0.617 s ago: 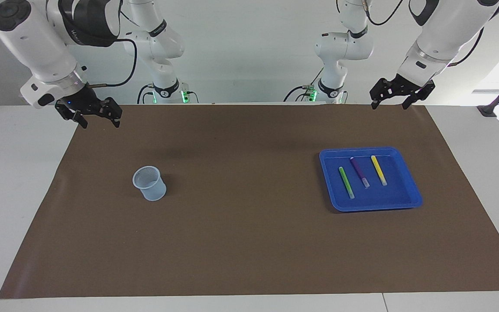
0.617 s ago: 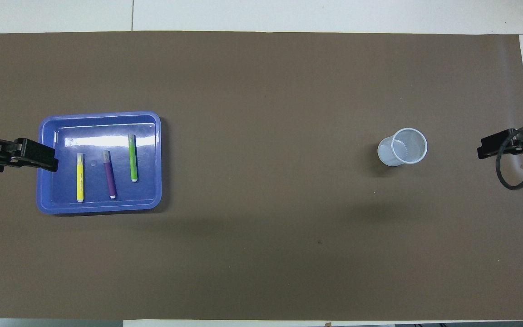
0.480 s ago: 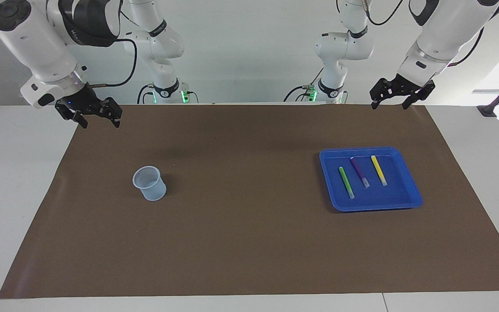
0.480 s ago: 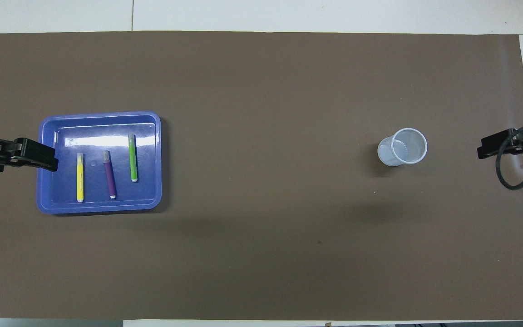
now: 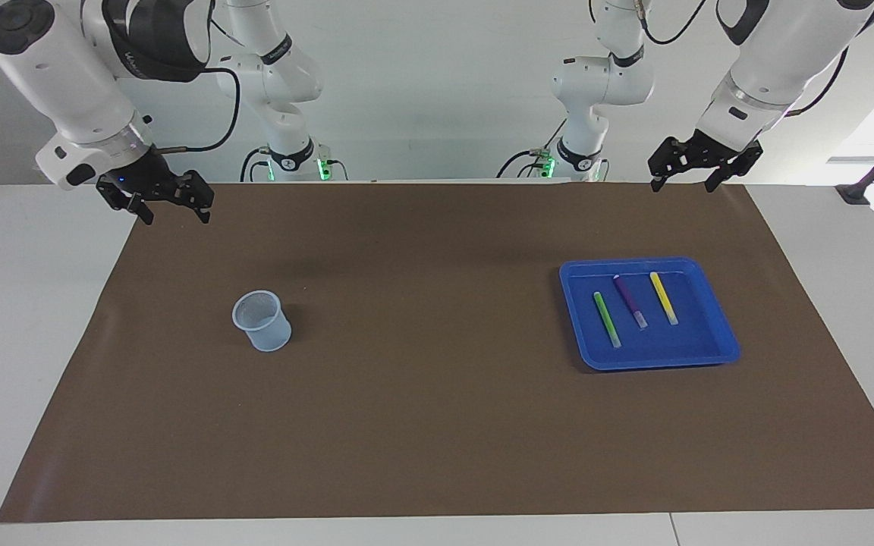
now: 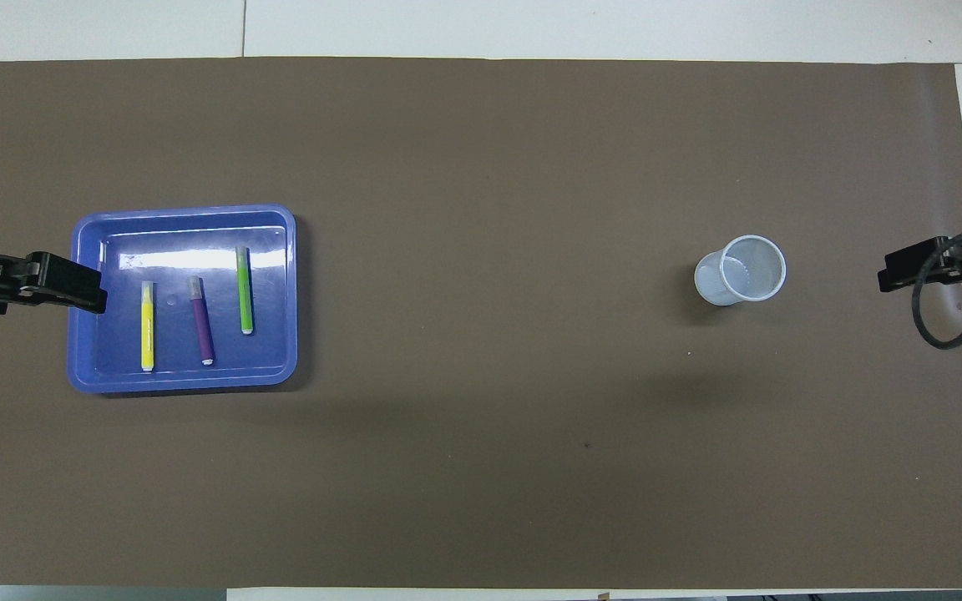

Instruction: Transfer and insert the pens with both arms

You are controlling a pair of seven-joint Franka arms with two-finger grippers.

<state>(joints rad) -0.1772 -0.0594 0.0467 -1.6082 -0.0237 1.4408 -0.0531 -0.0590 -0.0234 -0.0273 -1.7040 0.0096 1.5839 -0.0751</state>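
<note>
Pens (image 5: 638,302) lie inside tray (image 5: 718,334), cup (image 5: 262,321) well apart.

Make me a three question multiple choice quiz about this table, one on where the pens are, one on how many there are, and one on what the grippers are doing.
1. Where do the pens lie?
A. in the blue tray
B. in the cup
C. on the bare mat

2. How many pens are there?
A. two
B. three
C. four

3. What state are the two grippers in?
A. both open and empty
B. left holds a pen
C. right holds the cup

Answers:
1 A: the green pen, purple pen and yellow pen all rest inside the blue tray, and the cup is empty.
2 B: one pen of each colour shows.
3 A: the left gripper and right gripper hang in the air with fingers apart, holding nothing.
</note>
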